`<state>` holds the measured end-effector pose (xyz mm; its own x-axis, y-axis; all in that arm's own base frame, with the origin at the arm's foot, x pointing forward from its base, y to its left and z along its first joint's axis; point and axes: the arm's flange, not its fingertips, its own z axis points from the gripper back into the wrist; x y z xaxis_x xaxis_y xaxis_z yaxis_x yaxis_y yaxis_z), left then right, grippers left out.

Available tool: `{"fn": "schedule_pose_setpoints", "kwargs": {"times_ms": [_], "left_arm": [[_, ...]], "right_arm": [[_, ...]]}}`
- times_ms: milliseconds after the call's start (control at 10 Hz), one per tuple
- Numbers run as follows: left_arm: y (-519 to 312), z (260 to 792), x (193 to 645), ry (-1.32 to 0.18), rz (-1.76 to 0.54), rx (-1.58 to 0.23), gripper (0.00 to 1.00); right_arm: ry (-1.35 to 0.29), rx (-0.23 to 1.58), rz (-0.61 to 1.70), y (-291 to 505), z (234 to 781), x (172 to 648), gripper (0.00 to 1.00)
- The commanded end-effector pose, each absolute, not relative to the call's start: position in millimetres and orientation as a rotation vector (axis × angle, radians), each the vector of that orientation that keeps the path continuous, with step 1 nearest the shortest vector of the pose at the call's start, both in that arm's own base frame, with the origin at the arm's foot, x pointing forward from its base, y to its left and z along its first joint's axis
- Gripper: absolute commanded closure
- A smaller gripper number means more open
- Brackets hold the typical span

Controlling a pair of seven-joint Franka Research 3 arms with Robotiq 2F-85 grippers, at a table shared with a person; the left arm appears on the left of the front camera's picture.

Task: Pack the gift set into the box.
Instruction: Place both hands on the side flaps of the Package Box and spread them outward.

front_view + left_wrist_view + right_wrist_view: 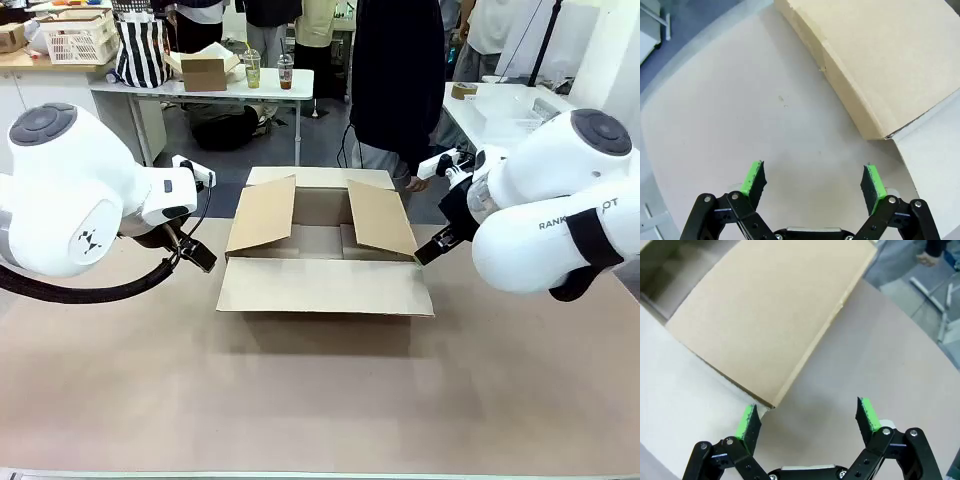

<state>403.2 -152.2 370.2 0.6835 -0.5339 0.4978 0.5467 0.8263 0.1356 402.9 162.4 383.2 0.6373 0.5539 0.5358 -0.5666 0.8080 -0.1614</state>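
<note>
While the box sits in the middle of the table with its flaps spread to leave the inside reachable, the left gripper and right gripper hover empty beside its side flaps, jaws wide apart, seemingly ready to steady it.

Robot body: white shells, black metalwork, green tips.
Left arm: glossy white rounded shell, grey round joint cap, small black logo, thick black cable beneath. Right arm: same white shell, grey cap, dark lettering "RANK…OT", black strap across it. Left hand and right hand: black linked fingers, silver screws at pivots, bright green pads.
</note>
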Motion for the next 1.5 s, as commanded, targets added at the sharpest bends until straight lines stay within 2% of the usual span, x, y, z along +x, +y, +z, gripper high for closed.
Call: {"fn": "schedule_pose_setpoints", "kwargs": {"times_ms": [0,1300,1400], "left_arm": [[-152,370,403,-0.55,-0.606,-0.025,0.0],[-153,370,403,-0.55,-0.607,-0.025,0.0],[-162,397,397,-0.566,-0.569,0.049,0.0]], "right_arm": [[-0.61,0.023,0.639,162,385,403,0.0],[-0.605,0.022,0.64,163,383,403,0.0],[-0.563,0.049,0.6,149,405,385,0.0]]}}
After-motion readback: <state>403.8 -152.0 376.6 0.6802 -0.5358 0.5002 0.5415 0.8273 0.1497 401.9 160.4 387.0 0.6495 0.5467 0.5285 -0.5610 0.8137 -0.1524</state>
